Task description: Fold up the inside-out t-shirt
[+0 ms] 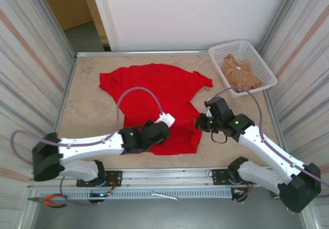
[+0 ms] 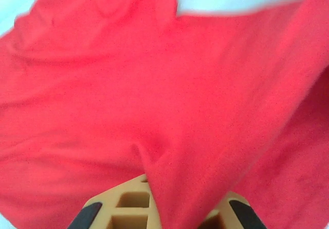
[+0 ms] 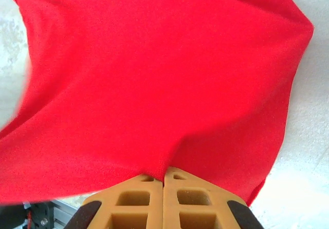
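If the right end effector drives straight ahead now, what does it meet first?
The inside-out t-shirt: the right end effector is shut on its edge, with red cloth directly ahead; depth beyond is unclear.

Top camera high, looking down; wrist cameras close; all share t-shirt [image 1: 177, 85].

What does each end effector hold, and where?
Both grip the bright red cotton t-shirt: left end effector a fold in its lower body, right end effector near its side edge.
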Motion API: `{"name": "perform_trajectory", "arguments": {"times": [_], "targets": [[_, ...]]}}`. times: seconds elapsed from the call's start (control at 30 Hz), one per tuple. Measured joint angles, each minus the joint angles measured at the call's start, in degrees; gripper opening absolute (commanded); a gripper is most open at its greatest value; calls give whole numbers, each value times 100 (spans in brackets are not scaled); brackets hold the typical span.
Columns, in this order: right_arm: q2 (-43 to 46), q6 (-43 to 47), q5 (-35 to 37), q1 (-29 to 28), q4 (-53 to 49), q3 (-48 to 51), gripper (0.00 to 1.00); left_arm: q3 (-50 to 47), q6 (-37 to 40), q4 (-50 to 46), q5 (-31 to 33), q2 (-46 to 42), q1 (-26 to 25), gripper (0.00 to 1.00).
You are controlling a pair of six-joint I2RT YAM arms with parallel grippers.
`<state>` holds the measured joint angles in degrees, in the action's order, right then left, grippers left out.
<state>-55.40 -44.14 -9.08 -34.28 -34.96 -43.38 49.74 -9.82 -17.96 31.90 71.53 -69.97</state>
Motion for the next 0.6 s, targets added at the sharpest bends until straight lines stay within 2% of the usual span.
{"name": "perform_trajectory", "arguments": {"times": [0.1,0.13,0.23,0.37,0.47,0.6], "targets": [[-42,-26,-17,22,111,4,39,520,168,-157,-262,-415,105,0],[-39,-22,-17,24,127,9,44,664,225,-199,-326,-505,136,0],[31,-7,-22,11,234,55,47,949,367,-378,-431,-619,179,0],[385,-4,28,-319,341,140,41,1143,501,-649,-516,-581,212,0],[765,-37,203,-1056,518,210,25,1298,573,-833,-538,-542,216,0],[968,-190,673,-2365,1137,442,6,1554,643,-1038,-544,-531,313,0]]}}
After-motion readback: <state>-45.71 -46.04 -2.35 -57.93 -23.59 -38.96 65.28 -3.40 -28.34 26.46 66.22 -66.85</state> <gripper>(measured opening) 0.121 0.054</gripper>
